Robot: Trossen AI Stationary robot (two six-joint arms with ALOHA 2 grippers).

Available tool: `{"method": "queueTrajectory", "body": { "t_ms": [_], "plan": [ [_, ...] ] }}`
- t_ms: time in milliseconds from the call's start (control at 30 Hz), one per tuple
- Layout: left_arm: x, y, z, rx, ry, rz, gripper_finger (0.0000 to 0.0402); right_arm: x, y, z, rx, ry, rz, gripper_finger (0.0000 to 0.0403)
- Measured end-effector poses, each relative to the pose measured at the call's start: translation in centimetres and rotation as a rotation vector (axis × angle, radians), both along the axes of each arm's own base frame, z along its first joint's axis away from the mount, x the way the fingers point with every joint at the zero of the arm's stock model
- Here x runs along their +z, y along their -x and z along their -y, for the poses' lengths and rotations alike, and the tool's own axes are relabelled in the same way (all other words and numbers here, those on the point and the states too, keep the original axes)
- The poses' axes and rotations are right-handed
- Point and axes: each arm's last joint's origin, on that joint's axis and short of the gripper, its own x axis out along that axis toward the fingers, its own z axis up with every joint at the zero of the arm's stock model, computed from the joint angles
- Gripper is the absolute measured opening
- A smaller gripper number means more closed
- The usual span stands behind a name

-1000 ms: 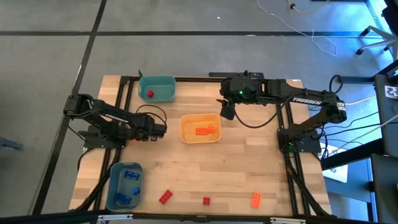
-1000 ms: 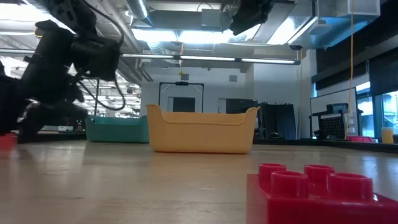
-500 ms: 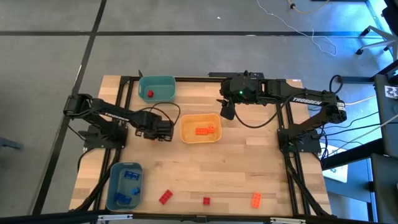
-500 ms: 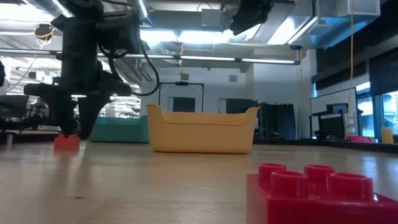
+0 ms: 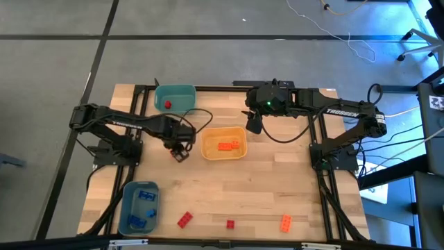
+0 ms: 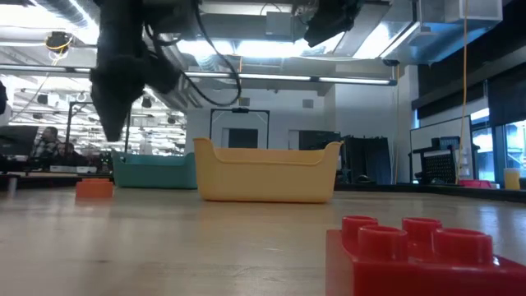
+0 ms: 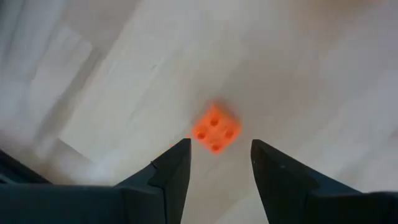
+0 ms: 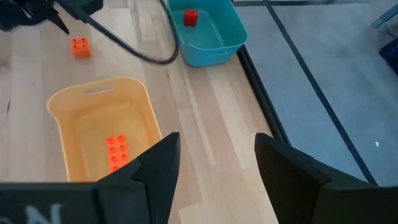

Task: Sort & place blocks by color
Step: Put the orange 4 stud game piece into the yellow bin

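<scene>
Hovering left gripper [image 7: 216, 163] above a small orange block [image 7: 215, 128], jaws wide and empty. Block sits on the table [image 5: 263, 180] just beside the yellow-orange bin [image 5: 223, 154], apart from the fingers. Right gripper [image 8: 211, 163] waits high near the bin's far side, jaws wide too.

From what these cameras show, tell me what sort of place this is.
Probably a robotics lab or workshop: a wooden table on a black frame, exposed ceiling ducts with strip lights, and loose cables on a grey floor.
</scene>
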Motion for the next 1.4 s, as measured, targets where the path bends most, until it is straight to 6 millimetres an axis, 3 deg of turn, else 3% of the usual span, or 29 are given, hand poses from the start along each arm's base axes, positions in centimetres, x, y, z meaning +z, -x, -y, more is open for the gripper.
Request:
{"method": "queueTrajectory", "body": {
  "t_ms": [167,400,733,1133,1400],
  "plan": [
    [-0.9,0.7,0.2,-0.335,0.045,-0.064,0.0161,0.0,0.0,0.0,0.018,0.017,-0.012,0.0209],
    [-3.0,1.1,0.3,-0.515,0.053,-0.051,0.0158,0.0,0.0,0.0,0.030,0.029,-0.019,0.0209],
    [-3.9,1.0,0.1,-0.529,-0.040,-0.016,0.0160,0.0,0.0,0.0,0.033,0.033,-0.021,0.0209],
    [-3.9,1.0,0.0,-0.400,-0.048,-0.012,0.0160,0.0,0.0,0.0,0.033,0.033,-0.020,0.0209],
    [-4.0,1.0,0.1,-0.434,-0.017,-0.011,0.0160,0.0,0.0,0.0,0.031,0.031,-0.019,0.0209]
  ]
}}
